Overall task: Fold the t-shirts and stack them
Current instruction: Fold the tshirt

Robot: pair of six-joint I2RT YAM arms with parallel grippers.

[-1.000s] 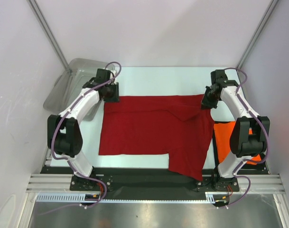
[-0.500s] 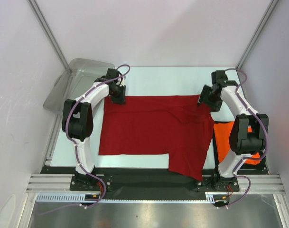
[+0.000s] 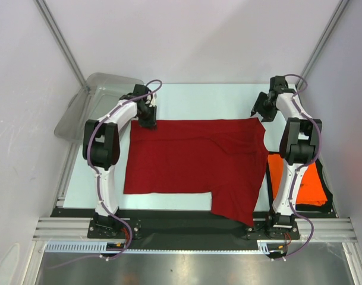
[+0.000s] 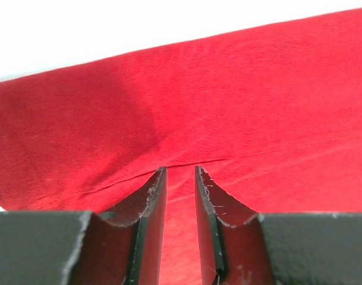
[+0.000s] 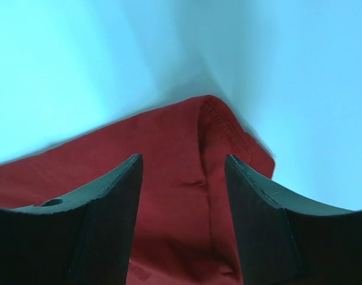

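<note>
The dark red t-shirt (image 3: pixel 192 160) lies spread flat across the table, and its lower right part hangs over the near edge. My left gripper (image 3: pixel 148 121) is low over the shirt's far left corner. Its jaws (image 4: pixel 181 169) stand a narrow gap apart, with flat red cloth (image 4: pixel 228 89) showing between them and nothing pinched. My right gripper (image 3: pixel 257 111) hovers just beyond the far right corner, open (image 5: pixel 183 157), with the hemmed corner of the shirt (image 5: pixel 213 127) lying loose beneath it. The orange t-shirt (image 3: pixel 302 184) lies at the right edge, partly hidden behind the right arm.
A translucent grey tub (image 3: pixel 85 107) sits off the table's far left corner, close behind the left arm. Bare pale tabletop (image 3: pixel 204 98) runs along the back beyond the red shirt. Metal frame posts rise at both back corners.
The right gripper opened and let go of the red shirt's far right corner, which dropped flat, and then drew back. The left gripper slid slightly right along the far edge and its jaws narrowed.
</note>
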